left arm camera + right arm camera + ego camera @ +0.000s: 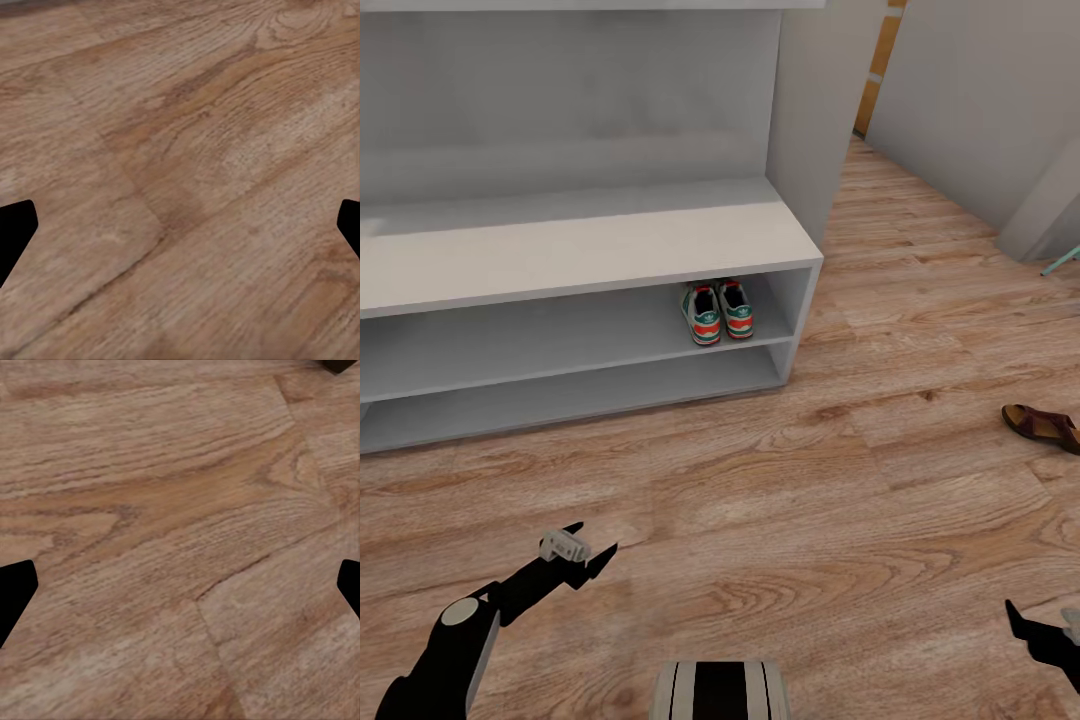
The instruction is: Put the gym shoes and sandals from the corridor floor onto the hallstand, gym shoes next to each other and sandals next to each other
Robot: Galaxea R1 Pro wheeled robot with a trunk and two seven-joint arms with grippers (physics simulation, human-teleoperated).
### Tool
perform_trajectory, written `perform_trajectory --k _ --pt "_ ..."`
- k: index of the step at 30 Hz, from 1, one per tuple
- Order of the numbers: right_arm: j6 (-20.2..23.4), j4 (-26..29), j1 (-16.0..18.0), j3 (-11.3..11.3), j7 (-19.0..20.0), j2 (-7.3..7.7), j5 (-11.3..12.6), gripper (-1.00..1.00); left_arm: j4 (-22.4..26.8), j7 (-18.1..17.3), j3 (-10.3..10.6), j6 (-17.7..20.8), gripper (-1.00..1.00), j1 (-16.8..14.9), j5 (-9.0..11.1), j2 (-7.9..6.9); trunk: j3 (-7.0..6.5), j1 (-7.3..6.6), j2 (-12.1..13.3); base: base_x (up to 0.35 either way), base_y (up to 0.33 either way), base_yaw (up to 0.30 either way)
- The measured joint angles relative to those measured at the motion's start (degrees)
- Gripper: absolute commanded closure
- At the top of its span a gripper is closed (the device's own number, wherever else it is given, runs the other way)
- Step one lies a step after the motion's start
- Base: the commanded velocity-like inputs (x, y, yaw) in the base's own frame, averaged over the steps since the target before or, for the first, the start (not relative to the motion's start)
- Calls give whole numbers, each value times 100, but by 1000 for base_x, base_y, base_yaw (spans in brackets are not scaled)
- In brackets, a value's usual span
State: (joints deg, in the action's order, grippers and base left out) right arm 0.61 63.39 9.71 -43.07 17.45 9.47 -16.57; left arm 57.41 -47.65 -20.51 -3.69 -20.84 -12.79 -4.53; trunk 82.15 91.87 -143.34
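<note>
Gym shoes (pixel 718 311) side-by-side on hallstand (pixel 590 250) shelf, sandal (pixel 1044 426) on floor (pixel 780 520).

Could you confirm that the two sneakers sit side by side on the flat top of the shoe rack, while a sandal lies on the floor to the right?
Not quite: in the head view the two sneakers sit side by side on the shoe rack's upper open shelf, not its flat top. The sandal does lie on the floor to the right.

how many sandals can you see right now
1. A brown sandal lies on the corridor floor at the right edge of the head view, well right of the hallstand. The second one may be out of frame.
</note>
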Motion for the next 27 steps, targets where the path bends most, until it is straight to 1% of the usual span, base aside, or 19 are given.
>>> perform_trajectory --k 10,14,18,24,25,27 --pt "-7 17 -3 -1 -4 -35 -3 -100 -76 11 22 0 -100 1 -17 43 0 0 0 0 0 0" --pt "-8 25 -6 -5 -4 -38 -4 -100 -125 18 91 0 -100 0 -19 59 0 0 0 0 0 0" --pt "-7 27 -11 3 0 -41 -1 -100 -176 25 220 -1 -100 1 -21 83 0 0 0 0 0 0" --pt "-26 27 -18 77 -6 -46 6 -100 -197 27 268 0 -100 1 -21 90 0 0 0 0 0 -8" --pt "-112 28 -27 99 -20 -103 26 -100 -202 32 283 0 -100 0 -22 92 0 0 0 0 0 -86" --pt "-140 27 -27 97 -30 -150 29 -100 -203 34 287 0 -100 0 -22 92 0 0 0 0 0 -136"
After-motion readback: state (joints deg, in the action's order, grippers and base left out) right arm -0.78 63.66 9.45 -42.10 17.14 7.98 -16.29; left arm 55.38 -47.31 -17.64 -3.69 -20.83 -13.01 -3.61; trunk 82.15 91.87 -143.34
